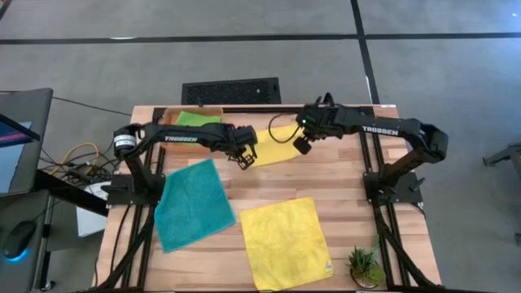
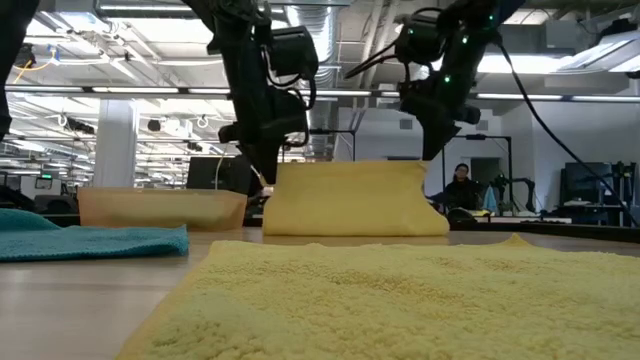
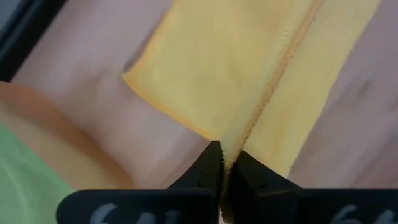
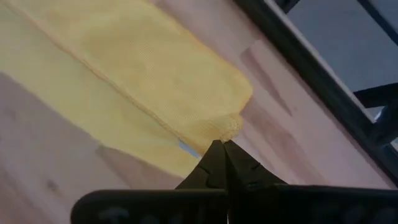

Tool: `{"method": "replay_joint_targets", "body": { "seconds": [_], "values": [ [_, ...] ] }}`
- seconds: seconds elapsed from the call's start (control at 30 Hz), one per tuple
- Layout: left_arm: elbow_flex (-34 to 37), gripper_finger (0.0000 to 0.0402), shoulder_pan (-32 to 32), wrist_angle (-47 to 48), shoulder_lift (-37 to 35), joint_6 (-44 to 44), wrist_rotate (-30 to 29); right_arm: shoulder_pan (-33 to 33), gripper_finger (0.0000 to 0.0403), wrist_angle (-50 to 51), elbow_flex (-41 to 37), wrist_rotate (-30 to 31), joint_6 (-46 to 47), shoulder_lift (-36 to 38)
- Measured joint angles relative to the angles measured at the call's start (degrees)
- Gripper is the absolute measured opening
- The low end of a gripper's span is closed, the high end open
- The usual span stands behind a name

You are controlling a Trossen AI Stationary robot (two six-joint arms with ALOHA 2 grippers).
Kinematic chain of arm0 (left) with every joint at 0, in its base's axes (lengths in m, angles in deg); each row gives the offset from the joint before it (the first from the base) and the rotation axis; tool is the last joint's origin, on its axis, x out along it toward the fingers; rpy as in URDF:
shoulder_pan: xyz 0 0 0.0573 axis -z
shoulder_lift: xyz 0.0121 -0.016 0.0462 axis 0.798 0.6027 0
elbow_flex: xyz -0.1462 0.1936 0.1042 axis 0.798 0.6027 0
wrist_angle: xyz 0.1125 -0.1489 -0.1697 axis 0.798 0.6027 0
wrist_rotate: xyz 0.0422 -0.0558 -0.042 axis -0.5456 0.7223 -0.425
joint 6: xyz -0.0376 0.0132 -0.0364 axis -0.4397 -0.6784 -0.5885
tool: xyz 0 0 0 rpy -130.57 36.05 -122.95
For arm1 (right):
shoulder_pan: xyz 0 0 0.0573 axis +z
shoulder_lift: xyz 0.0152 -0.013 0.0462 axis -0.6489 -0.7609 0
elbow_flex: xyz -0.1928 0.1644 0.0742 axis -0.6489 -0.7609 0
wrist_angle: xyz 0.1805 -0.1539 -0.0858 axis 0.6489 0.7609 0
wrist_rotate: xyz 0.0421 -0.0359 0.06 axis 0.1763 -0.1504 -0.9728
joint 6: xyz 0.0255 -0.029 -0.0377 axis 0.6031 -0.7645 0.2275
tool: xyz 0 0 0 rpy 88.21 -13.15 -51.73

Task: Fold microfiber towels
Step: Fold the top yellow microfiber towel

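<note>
You are looking at a wooden table (image 1: 342, 175) on a grey concrete floor (image 1: 244, 57) crossed by dark seam lines. A black floor vent (image 1: 231, 90) lies just beyond the table's far edge. To your left stands a dark desk (image 1: 24, 138) with a computer mouse (image 1: 18, 240) glowing blue and a tangle of cables (image 1: 77, 159). A small potted plant (image 1: 365, 266) sits at the table's near right corner. Behind the table, the room has white ceiling pipes (image 2: 340, 30), bright strip lights (image 2: 70, 90), and a seated person (image 2: 460, 188).
</note>
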Motion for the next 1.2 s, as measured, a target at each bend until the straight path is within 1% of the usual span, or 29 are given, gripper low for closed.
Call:
{"method": "replay_joint_targets", "body": {
  "seconds": [0.23,0.43,0.57,0.73,0.87,0.97,1.1,1.2],
  "values": [
    [0.6,0.0,-3.0,-3.6,0.0,0.0,-0.3,-4.5,0.0004,-4.8,-2.5,0.0,-1.8,0.0],
    [1.3,0.0,-4.6,-4.8,0.0,-1.9,-0.2,-7.0,0.0007,-7.9,-3.4,-2.3,-3.5,0.0],
    [1.3,0.0,-5.0,-6.1,0.0,-2.9,-0.3,-7.6,0.002,-8.9,-3.4,-2.9,-5.3,0.0],
    [1.3,0.0008,-5.1,-6.3,0.0,-4.2,-1.1,-7.5,0.0046,-9.3,-3.4,-2.9,-7.1,0.0],
    [1.3,0.0027,-5.1,-6.5,0.0,-7.5,-3.6,-7.5,0.0071,-9.3,-3.4,-2.9,-7.1,0.0],
    [1.3,0.0051,-5.2,-7.0,0.0,-7.7,-5.3,-7.6,0.0093,-9.3,-3.4,-2.9,-7.1,0.0],
    [1.3,0.009,-5.8,-6.9,0.0,-8.1,-5.5,-7.6,0.0134,-9.4,-3.4,-2.8,-7.1,0.0],
    [1.3,0.012,-6.4,-7.0,0.0,-7.9,-4.4,-7.6,0.0169,-9.5,-3.4,-2.8,-7.5,0.0]
  ]
}}
